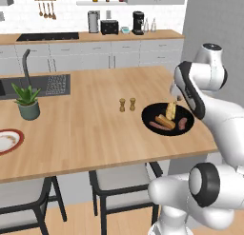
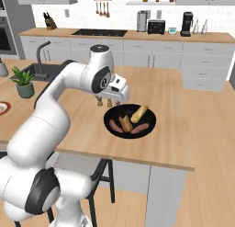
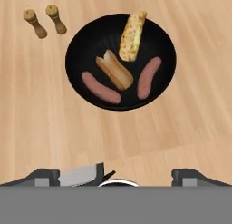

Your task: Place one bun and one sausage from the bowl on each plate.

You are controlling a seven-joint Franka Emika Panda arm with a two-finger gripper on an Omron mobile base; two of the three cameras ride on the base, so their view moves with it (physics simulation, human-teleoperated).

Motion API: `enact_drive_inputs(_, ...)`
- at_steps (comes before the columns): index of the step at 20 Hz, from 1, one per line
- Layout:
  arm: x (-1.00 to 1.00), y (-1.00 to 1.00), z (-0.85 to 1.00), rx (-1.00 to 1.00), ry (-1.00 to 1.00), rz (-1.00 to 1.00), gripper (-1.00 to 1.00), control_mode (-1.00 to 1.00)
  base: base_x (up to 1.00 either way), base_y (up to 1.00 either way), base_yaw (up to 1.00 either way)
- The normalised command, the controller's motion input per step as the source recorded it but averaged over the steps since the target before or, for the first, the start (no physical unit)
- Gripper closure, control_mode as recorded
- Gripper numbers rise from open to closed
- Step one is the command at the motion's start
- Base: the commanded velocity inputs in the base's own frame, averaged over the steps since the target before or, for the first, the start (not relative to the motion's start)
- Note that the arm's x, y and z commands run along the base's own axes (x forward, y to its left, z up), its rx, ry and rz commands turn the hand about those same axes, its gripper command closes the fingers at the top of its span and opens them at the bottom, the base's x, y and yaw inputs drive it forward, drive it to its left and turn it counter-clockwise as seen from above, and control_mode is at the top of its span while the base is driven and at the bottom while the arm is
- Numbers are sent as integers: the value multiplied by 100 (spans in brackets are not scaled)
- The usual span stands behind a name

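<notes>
Bun (image 3: 114, 70) diagonal in bowl (image 3: 81, 41)

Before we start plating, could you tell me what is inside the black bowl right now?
The black bowl holds two buns and two sausages, all lying in plain sight. The upper bun rests against the rim. Nothing seems hidden beneath them.

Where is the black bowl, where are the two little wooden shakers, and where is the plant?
black bowl (image 3: 81, 46), hand view, on a bare part of its inside near the left rim.
wooden shakers (image 3: 35, 23), hand view, on the body of the left one.
plant (image 1: 29, 110), left base view, on its pot.
</notes>
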Motion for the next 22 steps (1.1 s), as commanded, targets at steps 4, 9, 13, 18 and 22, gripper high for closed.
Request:
enact_drive_inputs(4,41,-43,-17,0,0,-16,-100,-100,0,0,0)
enact_drive_inputs(9,37,-27,-38,0,-1,-11,-100,-100,0,0,0)
enact_drive_inputs(13,55,0,-46,0,-9,-10,-100,-100,0,0,0)
enact_drive_inputs(18,70,-1,-45,0,-10,-10,-100,-100,0,0,0)
enact_drive_inputs(22,48,-11,-43,0,-14,-10,-100,-100,0,0,0)
